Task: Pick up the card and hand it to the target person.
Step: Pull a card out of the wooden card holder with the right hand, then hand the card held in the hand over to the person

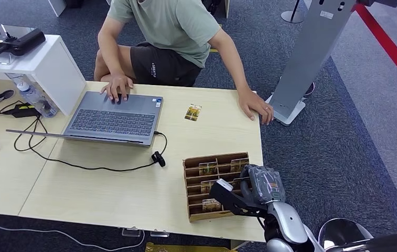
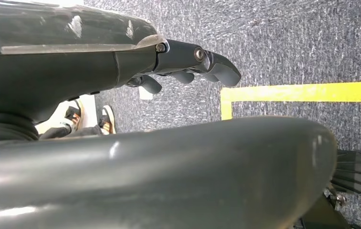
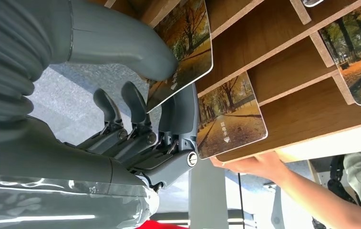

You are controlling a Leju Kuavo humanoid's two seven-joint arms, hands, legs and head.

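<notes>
Right wrist view gives me what head view hides: my right hand (image 3: 135,95) pinching a glossy autumn-photo card (image 3: 184,47) in the brown cardboard divider tray (image 1: 193,191), table's four o'clock. Left hand (image 2: 188,67) hangs empty, fingers curled.

This looks like an office or reception area. Blue-grey carpet (image 1: 338,157) covers the floor, marked with yellow tape (image 2: 302,91). A person (image 1: 175,31) sits at a pale wooden worktop (image 1: 107,189) using a laptop (image 1: 113,118) with trailing cables (image 1: 81,165). A grey kiosk stand (image 1: 311,58) and a red barrier belt (image 1: 390,47) stand beside it.
</notes>
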